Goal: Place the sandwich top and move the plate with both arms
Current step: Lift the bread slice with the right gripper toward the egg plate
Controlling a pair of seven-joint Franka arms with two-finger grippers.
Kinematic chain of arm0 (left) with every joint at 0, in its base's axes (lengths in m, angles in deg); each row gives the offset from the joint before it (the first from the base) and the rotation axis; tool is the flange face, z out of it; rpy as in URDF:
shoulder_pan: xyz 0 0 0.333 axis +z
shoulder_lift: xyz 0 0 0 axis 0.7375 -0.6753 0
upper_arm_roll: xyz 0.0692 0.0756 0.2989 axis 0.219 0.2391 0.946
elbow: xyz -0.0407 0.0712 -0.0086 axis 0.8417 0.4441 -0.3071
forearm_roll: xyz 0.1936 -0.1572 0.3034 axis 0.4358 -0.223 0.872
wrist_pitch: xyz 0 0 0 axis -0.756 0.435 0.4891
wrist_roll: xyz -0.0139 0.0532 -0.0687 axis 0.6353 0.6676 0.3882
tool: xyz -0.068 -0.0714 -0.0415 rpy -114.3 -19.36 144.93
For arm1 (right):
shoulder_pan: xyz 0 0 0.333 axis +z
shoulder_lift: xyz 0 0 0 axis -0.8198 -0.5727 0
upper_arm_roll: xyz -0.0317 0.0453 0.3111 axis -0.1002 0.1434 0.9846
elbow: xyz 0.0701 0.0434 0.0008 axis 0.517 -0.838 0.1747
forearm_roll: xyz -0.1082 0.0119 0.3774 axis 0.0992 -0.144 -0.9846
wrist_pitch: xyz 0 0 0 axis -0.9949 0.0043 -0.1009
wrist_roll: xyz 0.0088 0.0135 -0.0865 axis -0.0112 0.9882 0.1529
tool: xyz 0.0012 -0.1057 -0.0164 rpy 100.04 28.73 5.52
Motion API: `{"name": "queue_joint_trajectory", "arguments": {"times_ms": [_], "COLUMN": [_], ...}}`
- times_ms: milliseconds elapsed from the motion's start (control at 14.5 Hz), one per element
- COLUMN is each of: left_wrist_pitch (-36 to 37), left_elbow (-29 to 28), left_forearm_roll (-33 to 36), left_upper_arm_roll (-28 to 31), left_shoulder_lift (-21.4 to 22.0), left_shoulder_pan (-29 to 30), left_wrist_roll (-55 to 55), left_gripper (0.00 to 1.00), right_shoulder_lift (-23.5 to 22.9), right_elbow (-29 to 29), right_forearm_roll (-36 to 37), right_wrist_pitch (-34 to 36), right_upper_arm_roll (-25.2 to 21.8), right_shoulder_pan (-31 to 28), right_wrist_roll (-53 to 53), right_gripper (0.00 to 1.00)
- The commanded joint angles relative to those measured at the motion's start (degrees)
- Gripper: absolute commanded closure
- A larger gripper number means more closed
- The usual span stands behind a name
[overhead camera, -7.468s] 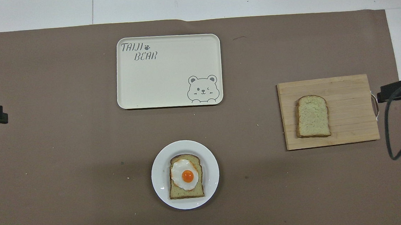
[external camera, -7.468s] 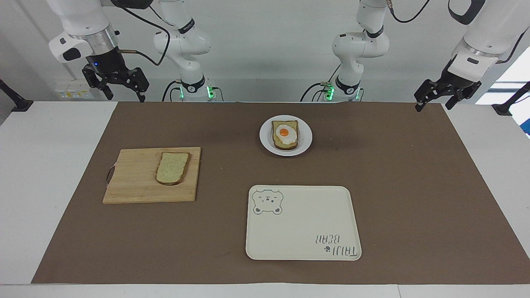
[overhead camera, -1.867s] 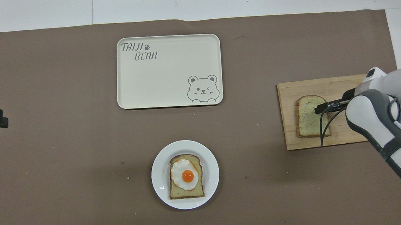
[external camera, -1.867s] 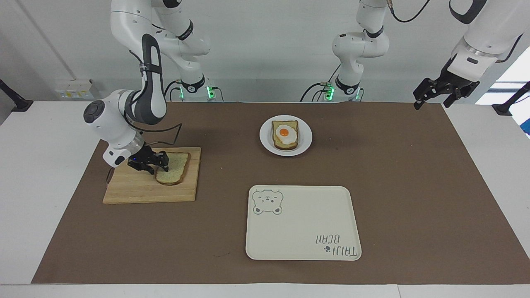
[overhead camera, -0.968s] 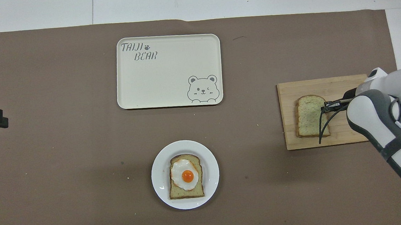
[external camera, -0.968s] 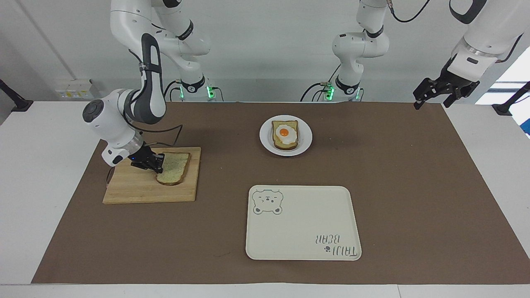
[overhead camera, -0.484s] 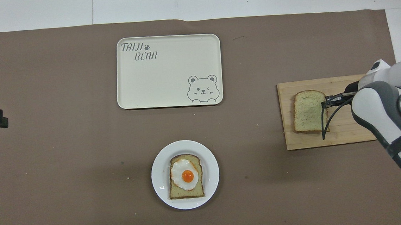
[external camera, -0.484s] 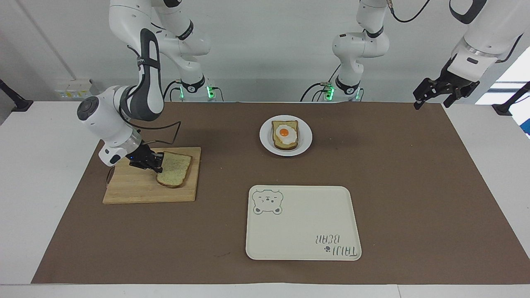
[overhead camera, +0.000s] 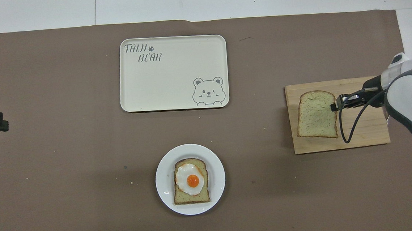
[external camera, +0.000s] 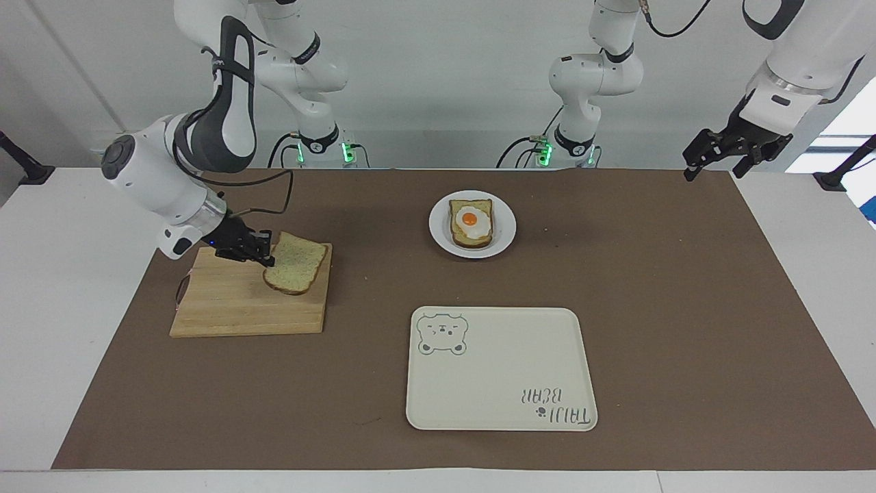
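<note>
- Right arm bends low; we see its right pincer (external camera: pixel 265 255) clamped on the sandwich top (external camera: pixel 295 262), raised over the cutting board (external camera: pixel 233 308).
- Left pincer (external camera: pixel 725 159) hangs spread wide, holding nothing, over the tabletop's corner.

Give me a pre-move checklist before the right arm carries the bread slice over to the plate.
1. Grip: right tool shut on one edge of the sandwich top: ok.
2. Lift: slice is tilted and off the cutting board; whether its low end clears the board: cannot tell.
3. Target: plate holds the egg-topped bread, nothing else on it: ok.
4. Path: bare brown mat between board and plate: ok.
5. Left tool waits open above the table's corner at the left arm's end, off the route: ok.
6. Tray has nothing on it, ready for the plate: ok.
</note>
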Motion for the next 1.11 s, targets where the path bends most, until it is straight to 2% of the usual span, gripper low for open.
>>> {"name": "queue_joint_trajectory", "arguments": {"times_ms": [0,346,622,1037], "left_wrist_pitch": [0.9,0.9,0.9,0.9], "left_elbow": [-0.2,-0.2,-0.2,-0.2], "left_forearm_roll": [-0.5,-0.5,-0.5,-0.5], "left_upper_arm_roll": [0.3,0.3,0.3,0.3], "left_shoulder_lift": [0.7,0.7,0.8,0.8], "left_shoulder_pan": [-0.1,-0.1,-0.1,-0.1], "left_wrist_roll": [-0.3,-0.3,-0.3,-0.3], "left_gripper": [0.00,0.00,0.00,0.00], "right_shoulder_lift": [0.6,1.1,1.7,2.3], "right_elbow": [0.8,0.4,-0.4,-0.7], "right_forearm_roll": [-3.8,-5.8,-8.5,-10.3], "right_wrist_pitch": [3.5,7.1,7.9,7.1], "right_upper_arm_roll": [0.1,0.3,0.3,0.2], "right_shoulder_pan": [-0.3,0.2,4.7,13.3], "right_wrist_roll": [-0.3,-0.2,-0.8,-10.2], "right_gripper": [1.00,1.00,1.00,1.00]}}
